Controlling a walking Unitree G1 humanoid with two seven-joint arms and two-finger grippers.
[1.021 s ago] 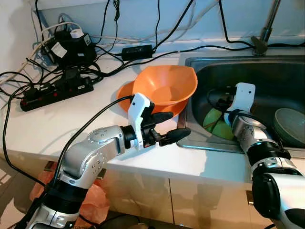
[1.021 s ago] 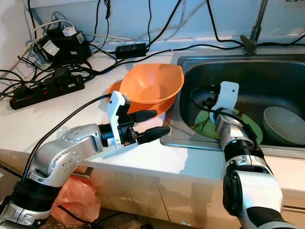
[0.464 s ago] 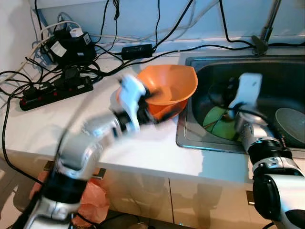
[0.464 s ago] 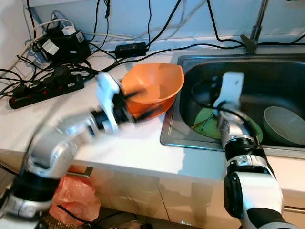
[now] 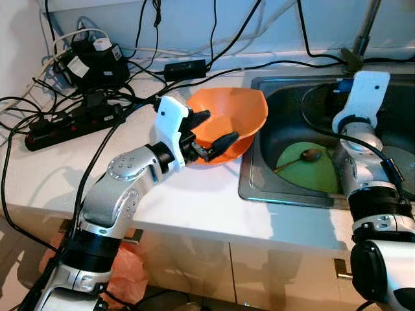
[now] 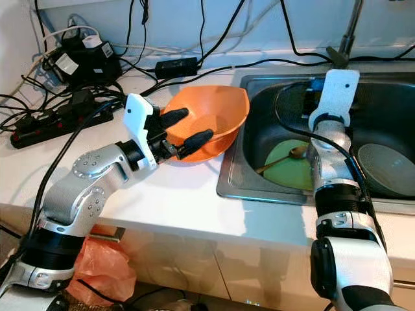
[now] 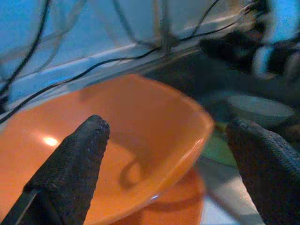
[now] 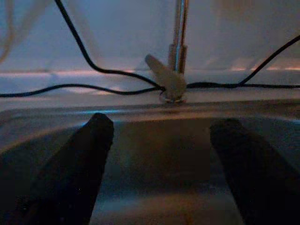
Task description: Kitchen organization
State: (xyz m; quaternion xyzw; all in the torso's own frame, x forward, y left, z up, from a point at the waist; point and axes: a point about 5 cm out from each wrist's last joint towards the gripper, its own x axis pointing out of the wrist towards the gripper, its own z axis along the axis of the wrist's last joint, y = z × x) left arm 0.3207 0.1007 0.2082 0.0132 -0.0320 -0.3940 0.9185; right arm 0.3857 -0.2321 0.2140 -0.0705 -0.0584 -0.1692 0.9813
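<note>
A white worktop (image 5: 194, 201) is seen with a steel sink (image 5: 259, 194) set into it. An orange bowl (image 5: 237, 113) is stacked on an orange plate (image 6: 194, 155) just beside the sink. The left pincer (image 5: 213, 131) is held spread apart at the bowl's near rim. The right pincer (image 8: 159, 154) is raised over the sink, fingers apart. In the sink lie a green plate (image 5: 305, 172), a grey bowl (image 6: 386, 165) and a spoon (image 5: 305, 157).

Orange bowl (image 5: 230, 116): upright, nested on an orange plate (image 5: 170, 123), at the worktop's edge beside the sink.
</note>
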